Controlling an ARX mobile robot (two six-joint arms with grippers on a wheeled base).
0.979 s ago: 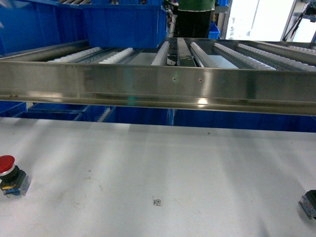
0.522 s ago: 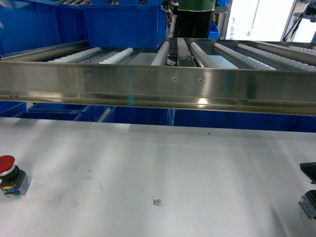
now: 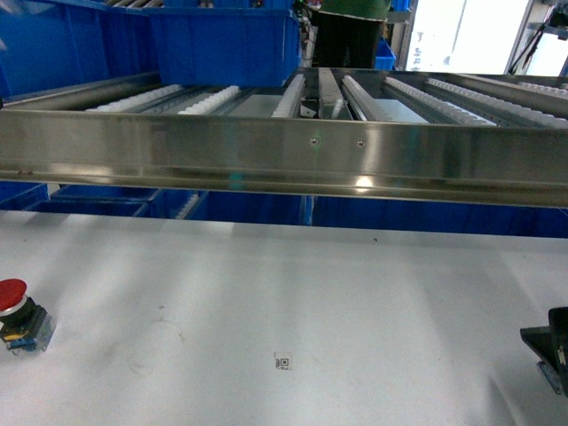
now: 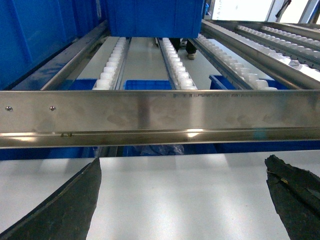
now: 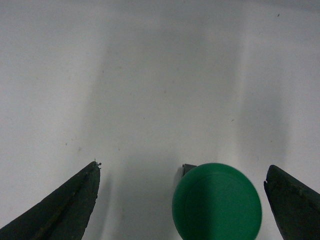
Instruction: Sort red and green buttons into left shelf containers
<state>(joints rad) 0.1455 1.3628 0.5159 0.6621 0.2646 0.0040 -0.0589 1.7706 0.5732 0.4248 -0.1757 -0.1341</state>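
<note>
The red button [image 3: 19,315], a red mushroom cap on a black body with a blue-yellow base, stands on the white table at the far left. The green button [image 5: 216,202] shows its round cap from above in the right wrist view. It lies between the open fingers of my right gripper [image 5: 182,167], nearer the right finger and touching neither. In the head view my right gripper [image 3: 550,342] sits at the right edge and covers most of that button [image 3: 556,377]. My left gripper [image 4: 182,200] is open over bare table. Blue shelf containers [image 3: 222,44] stand on the rollers at upper left.
A wide steel rail [image 3: 284,155] fronts the roller shelf [image 3: 417,98] above the table's far edge. More blue bins [image 3: 98,200] sit below the shelf. A small printed marker [image 3: 283,362] lies mid-table. A person in dark trousers [image 3: 348,40] stands behind the shelf.
My right gripper has come into the head view from the right edge and now covers the button there. The red button has not moved.
</note>
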